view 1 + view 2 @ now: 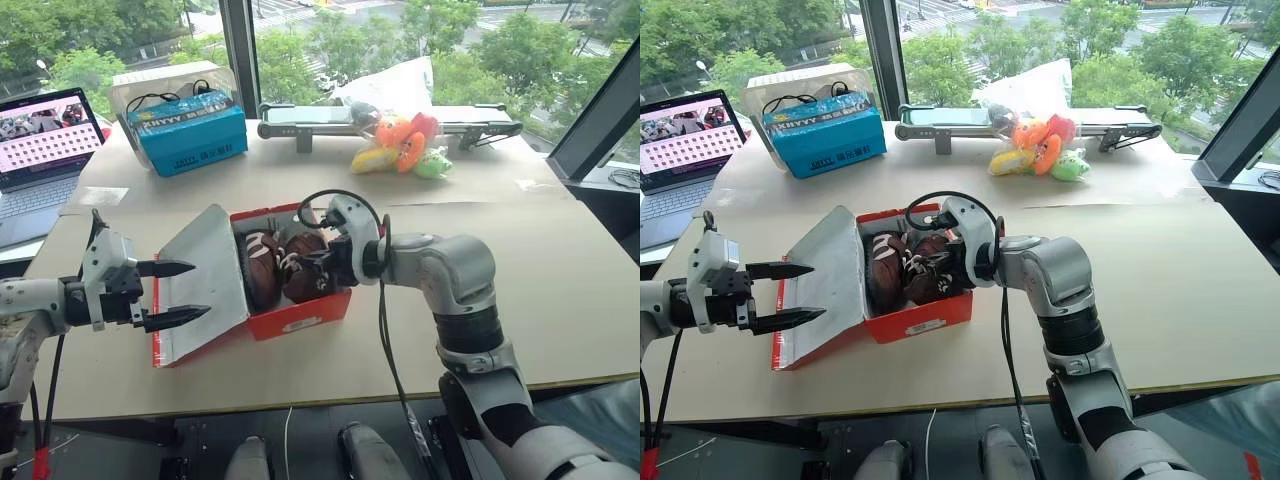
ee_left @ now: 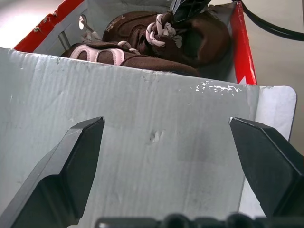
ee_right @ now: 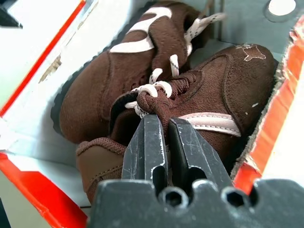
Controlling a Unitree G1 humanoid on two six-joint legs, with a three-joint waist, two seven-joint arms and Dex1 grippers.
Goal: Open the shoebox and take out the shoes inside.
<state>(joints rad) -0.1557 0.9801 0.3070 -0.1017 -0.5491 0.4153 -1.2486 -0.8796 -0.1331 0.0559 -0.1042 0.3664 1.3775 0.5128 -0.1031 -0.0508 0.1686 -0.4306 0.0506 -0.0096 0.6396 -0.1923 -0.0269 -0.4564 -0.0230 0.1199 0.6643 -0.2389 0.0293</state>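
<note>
Cardboard-covered counter (image 1: 560,290) before tall windows, trees beyond the glass. Near the middle of it sits the shoebox (image 1: 300,318), red outside, grey-white inside. Lid (image 1: 205,275) already thrown back on its hinge toward the robot's left, pale underside up and leaning outward from the box. So the opening step looks done.

Inside the shoebox, side by side and touching: the shoes (image 1: 285,268), dark brown with pale stripes and laces, both down between the walls. Neither lifted clear yet.

Right gripper (image 3: 160,142) reaching into the shoebox from its right-hand side, fingers pressed nearly together on the tongue and lace bunch of the shoe nearer that side. Seems a pinch on the shoe's upper, taken but not yet raised. Left gripper (image 1: 177,293) hanging just beyond the open lid, on the side away from the shoes, fingers spread wide, nothing between them; whether the tips touch the lid cannot be told.

Farther back from the shoebox: a blue box (image 1: 190,135) beside a laptop (image 1: 45,135), and a heap of plush toys (image 1: 400,145) against a clear bag. None of these part of the job.

Judged from this: roughly halfway. Still to come, lifting the pinched shoe out over the wall, setting it down on the counter, then fetching the second shoe lying closer to the lid.
</note>
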